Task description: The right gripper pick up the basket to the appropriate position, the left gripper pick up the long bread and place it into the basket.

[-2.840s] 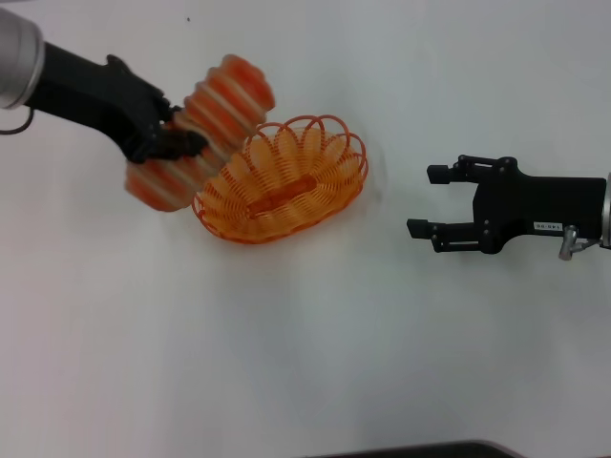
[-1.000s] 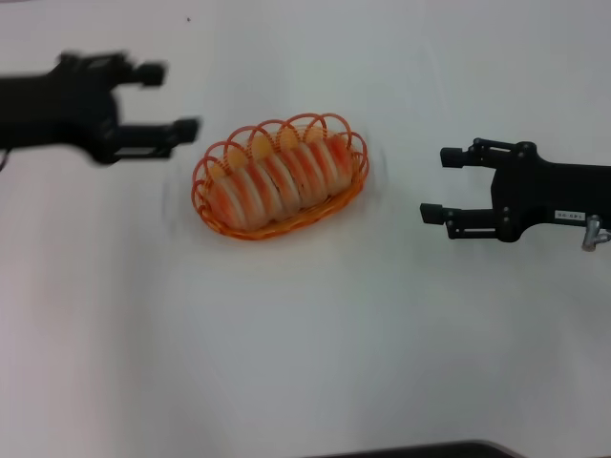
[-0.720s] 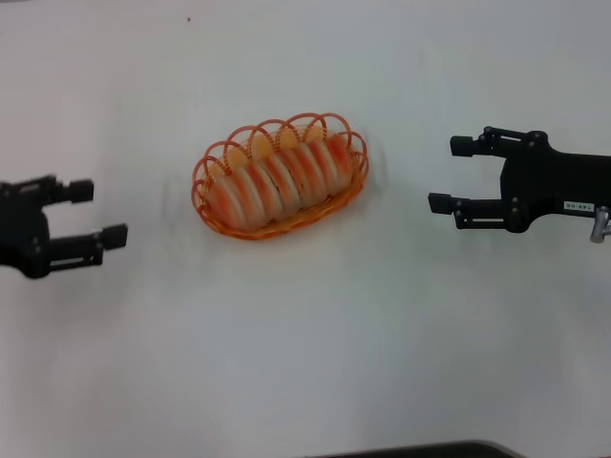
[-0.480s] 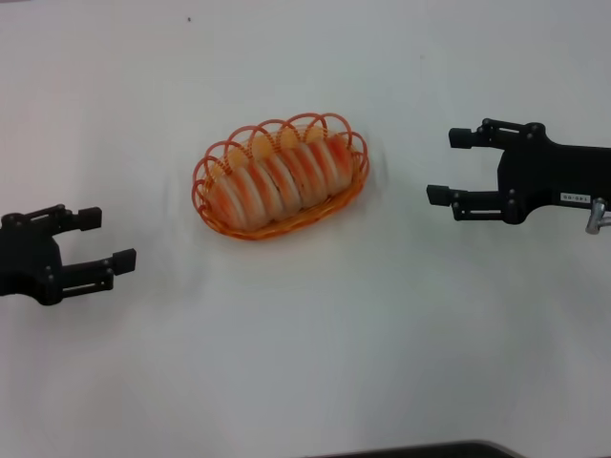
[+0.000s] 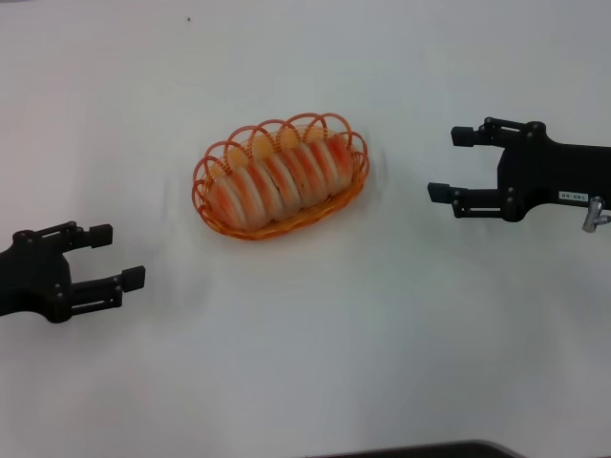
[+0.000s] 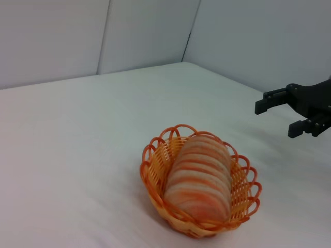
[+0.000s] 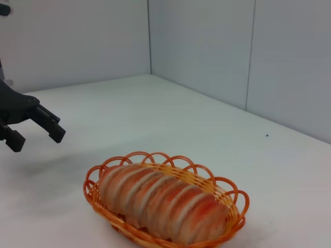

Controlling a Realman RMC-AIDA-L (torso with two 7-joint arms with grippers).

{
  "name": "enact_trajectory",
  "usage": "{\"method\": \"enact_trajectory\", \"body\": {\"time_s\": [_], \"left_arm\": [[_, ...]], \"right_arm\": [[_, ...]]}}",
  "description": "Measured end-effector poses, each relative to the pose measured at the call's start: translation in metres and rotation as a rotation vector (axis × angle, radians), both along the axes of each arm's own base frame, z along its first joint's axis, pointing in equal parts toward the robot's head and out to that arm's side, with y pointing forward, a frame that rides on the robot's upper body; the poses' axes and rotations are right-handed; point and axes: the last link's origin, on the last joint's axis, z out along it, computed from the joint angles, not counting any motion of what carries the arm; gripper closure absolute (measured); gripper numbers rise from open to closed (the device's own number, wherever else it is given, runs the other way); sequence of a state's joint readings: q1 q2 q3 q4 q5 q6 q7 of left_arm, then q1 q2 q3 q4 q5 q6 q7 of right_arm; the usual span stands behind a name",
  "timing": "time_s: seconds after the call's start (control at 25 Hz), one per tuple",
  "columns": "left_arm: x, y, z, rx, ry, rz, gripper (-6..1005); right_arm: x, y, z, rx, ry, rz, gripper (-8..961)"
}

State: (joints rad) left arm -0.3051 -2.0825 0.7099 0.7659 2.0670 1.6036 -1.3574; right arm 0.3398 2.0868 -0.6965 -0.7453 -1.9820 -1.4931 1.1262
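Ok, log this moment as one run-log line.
long bread: lying in basket | left gripper: open, empty, left of basket | right gripper: open, empty, right of basket

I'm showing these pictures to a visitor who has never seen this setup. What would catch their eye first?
The orange basket in the middle of the white table, with the long bread lying lengthwise inside it. Next, the two black claws on either side, both open, empty and apart from the basket: the left gripper nearer the front, the right gripper level with the basket.
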Motion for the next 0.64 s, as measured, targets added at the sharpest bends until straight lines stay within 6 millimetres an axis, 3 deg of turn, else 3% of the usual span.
{"method": "enact_trajectory", "body": {"time_s": [0.64], "left_arm": [[-0.0004, 0.0003, 0.0002, 0.008, 0.001, 0.000, 200]], "right_arm": [[0.0015, -0.0009, 0.0019, 0.009, 0.003, -0.005, 96]]}}
